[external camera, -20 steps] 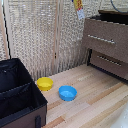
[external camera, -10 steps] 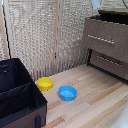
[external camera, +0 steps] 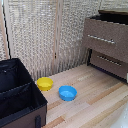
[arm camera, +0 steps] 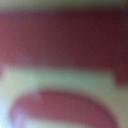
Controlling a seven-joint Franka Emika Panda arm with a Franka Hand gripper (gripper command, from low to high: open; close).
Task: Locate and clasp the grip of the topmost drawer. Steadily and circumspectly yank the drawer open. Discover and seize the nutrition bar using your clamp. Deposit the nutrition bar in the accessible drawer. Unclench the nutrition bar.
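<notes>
Floor (external camera: 95,95) of pale wood planks fills the lower part of the exterior view. Reed-blind screen (external camera: 45,35) stands behind it across the back, in 2 or more panels with a pale upright post between them.

Dresser (external camera: 107,45), dark brown, stands at the exterior view's right, cut off by the frame edge. Its top drawer (external camera: 105,37) sits forward of the carcass, pulled open; a silver bar handle (external camera: 102,39) runs across the front. Interior of the drawer is not visible from this angle. Lower drawer (external camera: 109,62) looks closed, with its own bar handle.

Black bin (external camera: 17,92), open-topped with a divider, sits at the exterior view's left, cut off at the left and bottom edges.

2 bowls on the floor between bin and dresser: blue bowl (external camera: 67,93) nearer the camera, yellow bowl (external camera: 44,83) just beside it toward the screen, apart from it.

Arm: white part at the exterior view's right edge. Gripper: not in the exterior view. Wrist view is heavily blurred: dark red and pale bands. Gripper state: mostly closed, most likely holding something.

Bar: cannot be made out in either view.
</notes>
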